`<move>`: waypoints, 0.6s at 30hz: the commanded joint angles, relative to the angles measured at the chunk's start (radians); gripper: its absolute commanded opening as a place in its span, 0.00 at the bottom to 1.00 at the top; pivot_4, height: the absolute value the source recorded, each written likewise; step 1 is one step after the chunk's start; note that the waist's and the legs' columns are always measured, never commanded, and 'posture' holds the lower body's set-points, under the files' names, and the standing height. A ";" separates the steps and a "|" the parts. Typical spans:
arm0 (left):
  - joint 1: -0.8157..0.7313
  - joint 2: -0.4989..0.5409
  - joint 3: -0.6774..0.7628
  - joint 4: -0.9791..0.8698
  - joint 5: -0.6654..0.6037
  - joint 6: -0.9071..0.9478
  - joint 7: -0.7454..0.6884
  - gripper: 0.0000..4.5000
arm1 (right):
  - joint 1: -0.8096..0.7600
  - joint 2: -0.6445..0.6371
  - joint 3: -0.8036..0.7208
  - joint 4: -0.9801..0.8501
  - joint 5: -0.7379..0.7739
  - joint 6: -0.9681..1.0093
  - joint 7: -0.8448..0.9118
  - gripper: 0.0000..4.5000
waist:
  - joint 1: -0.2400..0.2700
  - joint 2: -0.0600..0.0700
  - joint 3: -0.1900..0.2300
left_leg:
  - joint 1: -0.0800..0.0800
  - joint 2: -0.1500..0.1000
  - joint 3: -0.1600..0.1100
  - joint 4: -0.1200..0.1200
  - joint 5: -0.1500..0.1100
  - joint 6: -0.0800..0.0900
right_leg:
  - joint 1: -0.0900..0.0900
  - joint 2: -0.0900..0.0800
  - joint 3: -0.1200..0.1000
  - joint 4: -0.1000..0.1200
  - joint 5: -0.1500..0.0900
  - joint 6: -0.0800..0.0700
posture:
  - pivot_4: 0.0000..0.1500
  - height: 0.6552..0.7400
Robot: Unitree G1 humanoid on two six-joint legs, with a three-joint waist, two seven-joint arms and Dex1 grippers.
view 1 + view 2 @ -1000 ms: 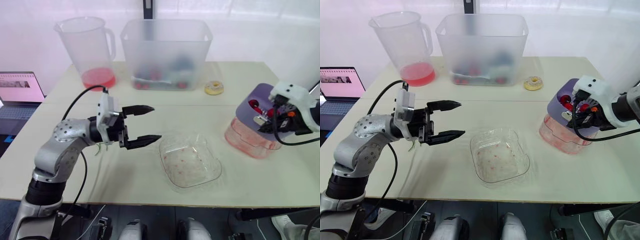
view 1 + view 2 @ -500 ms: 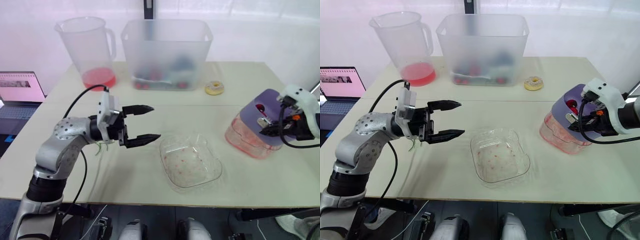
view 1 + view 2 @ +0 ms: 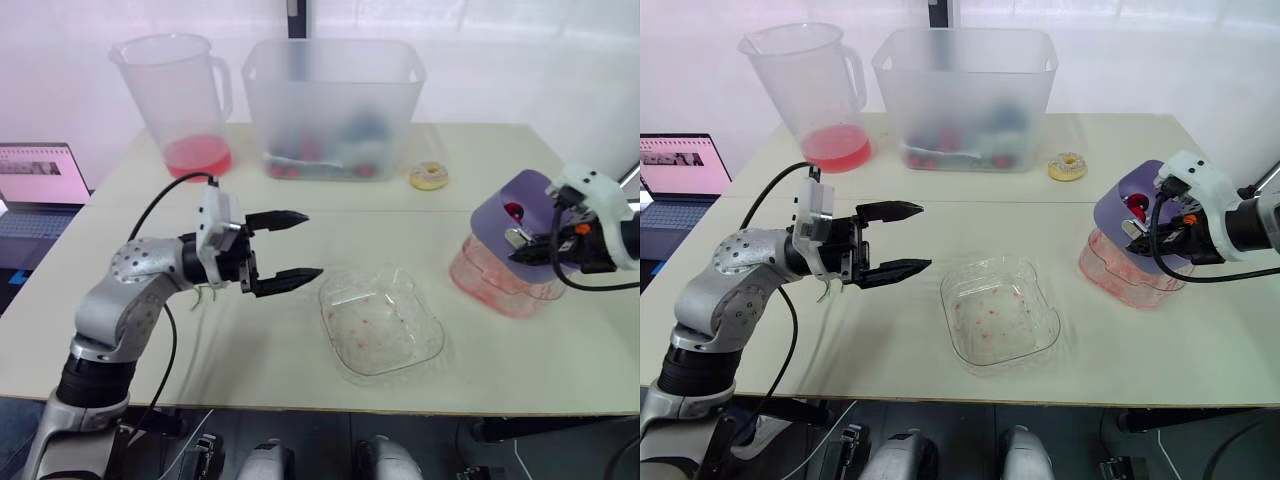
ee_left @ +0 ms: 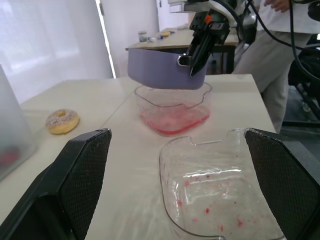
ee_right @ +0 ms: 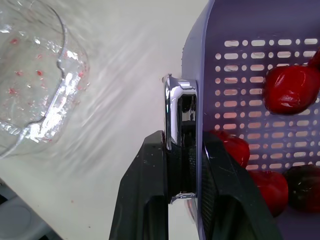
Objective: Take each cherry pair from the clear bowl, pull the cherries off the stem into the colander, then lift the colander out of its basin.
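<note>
Left eye view: the left gripper [image 3: 311, 244] hangs spread wide above the table, just left of the juice-speckled clear bowl [image 3: 380, 322]. Farther right, the right gripper [image 5: 184, 146] pinches the purple colander [image 3: 490, 214] by its rim. The colander is tilted over its basin [image 3: 490, 281], with cherries [image 5: 290, 88] inside.

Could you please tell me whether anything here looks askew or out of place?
The purple colander hangs tilted above its basin, pinched at the rim by the right gripper; red specks dot the clear bowl.
</note>
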 commanded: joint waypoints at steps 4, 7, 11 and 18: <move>-0.011 0.012 0.024 -0.032 -0.016 0.003 0.009 1.00 | -0.024 -0.004 -0.043 -0.014 0.005 0.002 -0.035 0.05 | -0.001 0.000 0.000 | 0.000 0.000 0.000 0.000 0.000 0.000 | 0.000 0.000 0.000 0.000 0.000 0.000 | 1.00 0.39; -0.019 0.012 0.020 -0.028 -0.017 0.005 0.009 1.00 | -0.003 -0.017 -0.033 0.003 -0.023 -0.033 -0.051 0.05 | 0.000 0.000 0.000 | 0.000 0.000 0.000 0.000 0.000 0.000 | 0.000 0.000 0.000 0.000 0.000 0.000 | 1.00 0.39; -0.028 0.009 0.022 -0.020 -0.011 0.000 0.015 1.00 | 0.007 0.003 -0.057 0.006 0.002 -0.021 -0.065 0.05 | 0.000 0.000 0.000 | 0.000 0.000 0.000 0.000 0.000 0.000 | 0.000 0.000 0.000 0.000 0.000 0.000 | 1.00 0.39; -0.036 0.027 0.028 -0.006 -0.039 0.039 -0.002 1.00 | 0.048 -0.027 -0.021 -0.002 -0.043 -0.068 -0.077 0.05 | 0.001 0.000 0.000 | 0.000 0.000 0.000 0.000 0.000 0.000 | 0.000 0.000 0.000 0.000 0.000 0.000 | 1.00 0.39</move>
